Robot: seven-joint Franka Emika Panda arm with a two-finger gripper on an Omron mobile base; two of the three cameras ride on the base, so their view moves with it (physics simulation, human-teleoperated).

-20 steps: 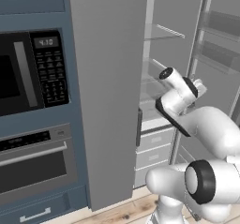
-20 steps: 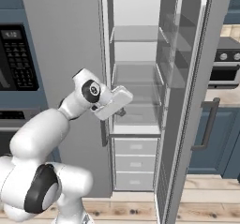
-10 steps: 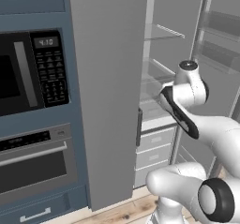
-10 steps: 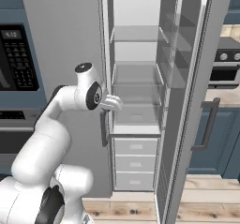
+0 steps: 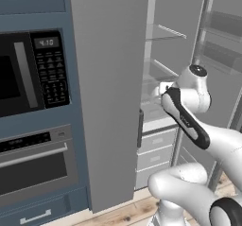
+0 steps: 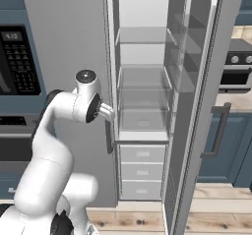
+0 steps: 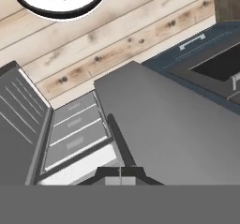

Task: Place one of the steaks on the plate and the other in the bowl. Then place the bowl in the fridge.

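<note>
The fridge (image 5: 108, 92) stands in front of me, tall and grey, with its left door shut and its right door (image 6: 197, 106) swung open. Glass shelves (image 6: 142, 81) inside are bare, above white drawers (image 6: 142, 170). My gripper (image 6: 110, 114) is shut on nothing, at the inner edge of the shut door, level with the lowest shelf; it also shows as a small white hand (image 5: 159, 89). In the hand view the fingertips (image 7: 120, 172) are pressed together, looking down the shut door past its dark handle (image 7: 119, 143). The steaks, the plate and the bowl are out of view.
A black microwave (image 5: 28, 73) and a built-in oven (image 5: 33, 159) sit in the blue cabinet left of the fridge. A stove (image 6: 238, 57) and blue lower cabinets (image 6: 231, 140) lie beyond the open door. Wooden floor (image 7: 117, 45) is below.
The arm has folded up: its elbow sank and the upper link now stands nearly upright. The hand drew back slightly from the fridge opening toward the shut door's edge. The gripper stayed shut.
</note>
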